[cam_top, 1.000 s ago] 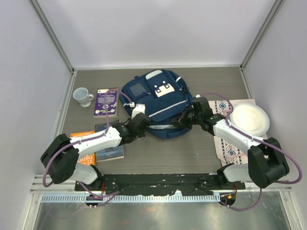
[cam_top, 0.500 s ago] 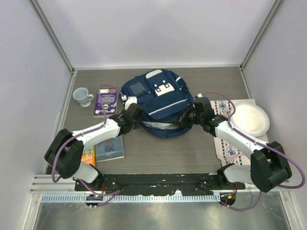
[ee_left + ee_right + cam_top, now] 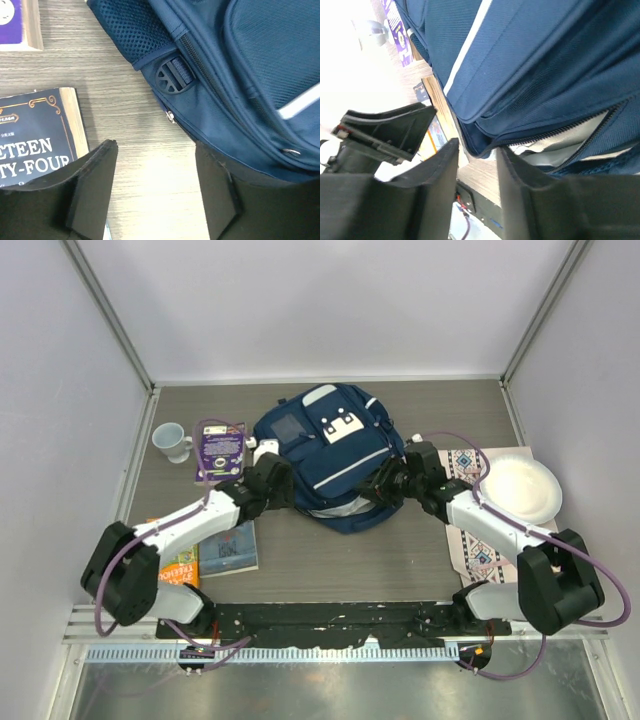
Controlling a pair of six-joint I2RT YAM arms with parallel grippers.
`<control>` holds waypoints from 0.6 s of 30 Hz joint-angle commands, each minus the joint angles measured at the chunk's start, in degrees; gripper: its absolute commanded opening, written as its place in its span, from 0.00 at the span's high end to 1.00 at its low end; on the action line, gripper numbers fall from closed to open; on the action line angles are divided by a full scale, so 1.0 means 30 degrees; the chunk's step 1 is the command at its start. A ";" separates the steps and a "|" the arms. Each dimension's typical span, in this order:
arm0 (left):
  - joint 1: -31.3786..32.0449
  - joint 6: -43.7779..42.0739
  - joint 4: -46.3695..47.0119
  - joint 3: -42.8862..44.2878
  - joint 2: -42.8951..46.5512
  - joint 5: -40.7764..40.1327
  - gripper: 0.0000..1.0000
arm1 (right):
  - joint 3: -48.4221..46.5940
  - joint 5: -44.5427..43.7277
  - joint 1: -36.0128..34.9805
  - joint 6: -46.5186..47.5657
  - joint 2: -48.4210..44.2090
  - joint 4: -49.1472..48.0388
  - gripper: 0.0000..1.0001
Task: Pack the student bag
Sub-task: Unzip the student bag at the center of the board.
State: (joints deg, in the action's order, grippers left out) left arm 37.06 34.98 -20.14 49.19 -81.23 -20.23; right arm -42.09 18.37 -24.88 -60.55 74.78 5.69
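Note:
The student bag (image 3: pixel 335 455), navy with thin white stripes and a white patch, lies flat in the middle of the table. Its zipper (image 3: pixel 570 135) gapes and shows a pale lining. My left gripper (image 3: pixel 278 480) sits at the bag's left side. In the left wrist view this gripper (image 3: pixel 155 146) is open over bare wood, and the bag's buckle (image 3: pixel 172 80) lies just ahead. My right gripper (image 3: pixel 384 486) is at the bag's lower right edge. It (image 3: pixel 477 150) stands open, with the bag's bottom corner (image 3: pixel 480 145) at its fingertips and nothing gripped.
Left of the bag lie a purple book (image 3: pixel 220 452), a white mug (image 3: pixel 172 440), a dark blue book (image 3: pixel 232 548) and an orange book (image 3: pixel 180 565). On the right, a white plate (image 3: pixel 520 490) rests on a patterned mat (image 3: pixel 470 540). Walls enclose the table.
Both grippers were shut at the bag's front edge and have opened, letting the fabric go. The left arm has swung up and left along the bag's side.

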 commanded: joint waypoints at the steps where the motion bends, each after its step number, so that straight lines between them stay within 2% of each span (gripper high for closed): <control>1: -0.0107 -0.0205 -0.0229 -0.0195 0.2845 0.0502 0.29 | -0.0530 -0.0524 0.0092 0.0583 -0.0171 -0.1491 0.53; 2: -0.0107 -0.0206 -0.0375 -0.0224 0.3574 0.0503 0.22 | -0.0851 -0.0789 0.0092 0.1252 -0.0288 -0.0850 0.50; 4: -0.0107 -0.0235 -0.0960 -0.0137 0.4193 0.0182 0.15 | -0.1204 -0.1839 0.0062 0.1900 -0.0960 0.0117 0.43; 8: -0.0223 -0.0060 -0.2860 -0.0019 0.5308 -0.1659 0.03 | -0.1673 -0.3335 -0.0113 0.3425 -0.2396 0.1001 0.39; 14: -0.1304 0.0877 -0.4329 -0.0750 0.6567 -0.2749 0.00 | -0.2113 -0.4394 -0.0551 0.4364 -0.3804 0.0829 0.38; 18: -0.2740 0.1727 -0.4741 -0.1890 0.7505 -0.2370 0.00 | -0.2552 -0.2966 -0.1284 0.4598 -0.2871 -0.0197 0.38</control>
State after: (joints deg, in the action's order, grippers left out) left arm 32.45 37.23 -31.18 46.13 -61.78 -25.87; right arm -46.87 8.01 -26.85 -49.50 64.25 8.82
